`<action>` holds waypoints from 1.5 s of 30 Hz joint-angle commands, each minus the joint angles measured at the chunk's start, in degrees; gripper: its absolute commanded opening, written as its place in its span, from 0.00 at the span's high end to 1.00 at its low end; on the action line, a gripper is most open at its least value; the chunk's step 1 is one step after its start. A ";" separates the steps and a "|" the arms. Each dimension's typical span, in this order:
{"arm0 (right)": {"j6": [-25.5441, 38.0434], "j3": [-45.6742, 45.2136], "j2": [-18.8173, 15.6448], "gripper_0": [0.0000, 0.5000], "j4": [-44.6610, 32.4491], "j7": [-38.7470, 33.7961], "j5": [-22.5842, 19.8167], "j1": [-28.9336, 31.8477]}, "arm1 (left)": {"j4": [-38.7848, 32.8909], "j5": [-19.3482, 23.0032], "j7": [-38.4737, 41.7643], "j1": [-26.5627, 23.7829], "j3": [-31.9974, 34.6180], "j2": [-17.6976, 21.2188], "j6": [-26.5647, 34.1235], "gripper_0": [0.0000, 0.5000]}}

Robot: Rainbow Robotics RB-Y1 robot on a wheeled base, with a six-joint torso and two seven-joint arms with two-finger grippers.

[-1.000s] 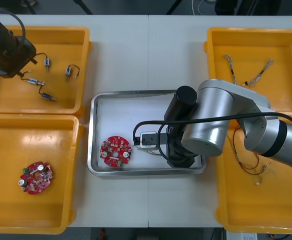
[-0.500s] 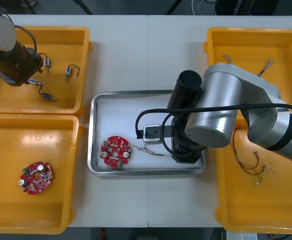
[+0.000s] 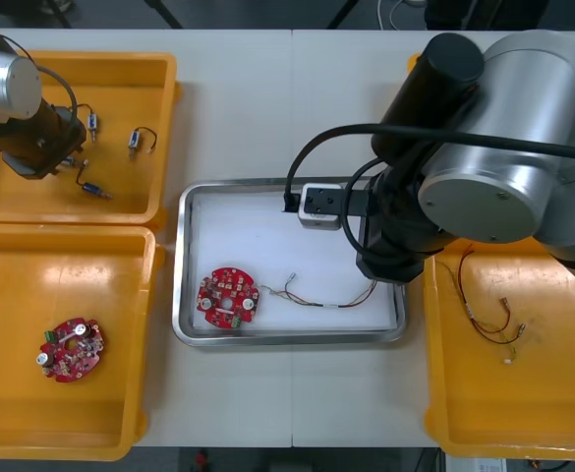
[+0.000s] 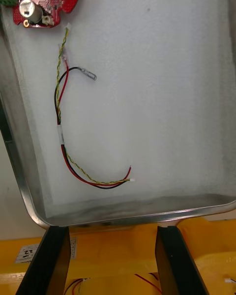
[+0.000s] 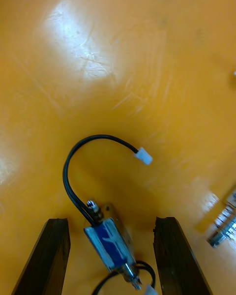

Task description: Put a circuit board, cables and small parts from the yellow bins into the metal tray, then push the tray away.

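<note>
The metal tray (image 3: 184, 256), white inside, holds a round red circuit board (image 3: 227, 299) and a red and yellow cable (image 3: 326, 295). My right arm (image 3: 484, 177) hangs over the tray's right end. In the right wrist view my right gripper (image 4: 110, 260) is open and holds nothing, just outside the tray's rim (image 4: 128, 218); the cable (image 4: 64, 128) lies loose beyond it, near the board (image 4: 39, 0). My left gripper (image 3: 59, 155) is low in the upper left yellow bin (image 3: 159, 79). It stands open (image 5: 110, 255) with a blue small metal part (image 5: 110, 241) on a black lead between its fingers.
A second circuit board (image 3: 70, 349) lies in the lower left bin. More small metal parts (image 3: 138, 140) sit in the upper left bin. Thin cables (image 3: 493, 147) lie in the upper right bin, and red and yellow cables (image 3: 488, 320) in the lower right one.
My right arm has risen and drawn back to the right, leaving the red and yellow cable lying in the tray. My left gripper has shifted slightly right and lower over the small metal parts.
</note>
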 commanded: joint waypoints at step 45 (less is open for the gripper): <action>0.38 -37.26 -2.90 0.00 14.97 -18.06 14.55 3.18 | -22.93 4.19 -8.88 -2.39 7.64 4.47 27.69 1.00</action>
